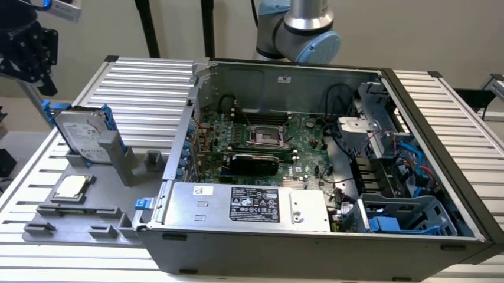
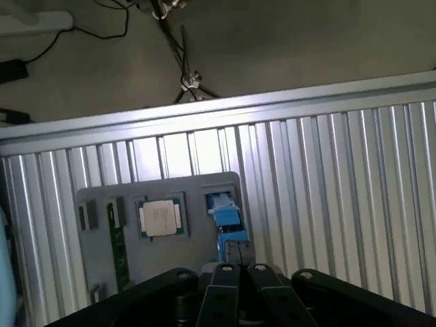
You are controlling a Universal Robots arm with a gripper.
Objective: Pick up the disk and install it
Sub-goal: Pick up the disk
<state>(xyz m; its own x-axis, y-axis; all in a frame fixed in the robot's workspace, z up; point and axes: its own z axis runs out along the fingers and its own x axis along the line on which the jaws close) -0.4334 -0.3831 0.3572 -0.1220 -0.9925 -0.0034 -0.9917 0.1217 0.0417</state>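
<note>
The disk (image 1: 81,134) stands on end in a grey slotted holder (image 1: 118,158) on the ribbed worktop (image 1: 150,76), at about nine o'clock from the open computer case (image 1: 441,147) in the exterior view. Its long axis runs nearly vertical, the top leaning a little toward eleven o'clock. The labelled broad face looks toward the camera, and the blue rails run up its two long edges. Parked this way, only its lower part is buried in the slot, so the upper edge and both flat faces are free. That looks meant for a grasp from above.

Nearest the camera, at six o'clock from the disk, a small square processor chip (image 1: 71,187) lies flat in a pocket of the same grey fixture plate (image 1: 110,206), apart from the disk. Inside the case, the power supply (image 1: 248,203) sits along the near wall. A drive cage (image 1: 402,215) with blue fittings is at the four o'clock corner, probably where the disk belongs. The motherboard (image 1: 264,138) lies beyond. The case lies on its side with the panel off, which leaves that cage reachable from overhead.

Farthest off, the gripper (image 2: 240,268) hangs well above the disk, at about eleven o'clock from it in the exterior view. Its jaws are pressed together and pinch nothing. The wrist view looks down past them onto the disk's thin upper edge. The pickup has not begun.
</note>
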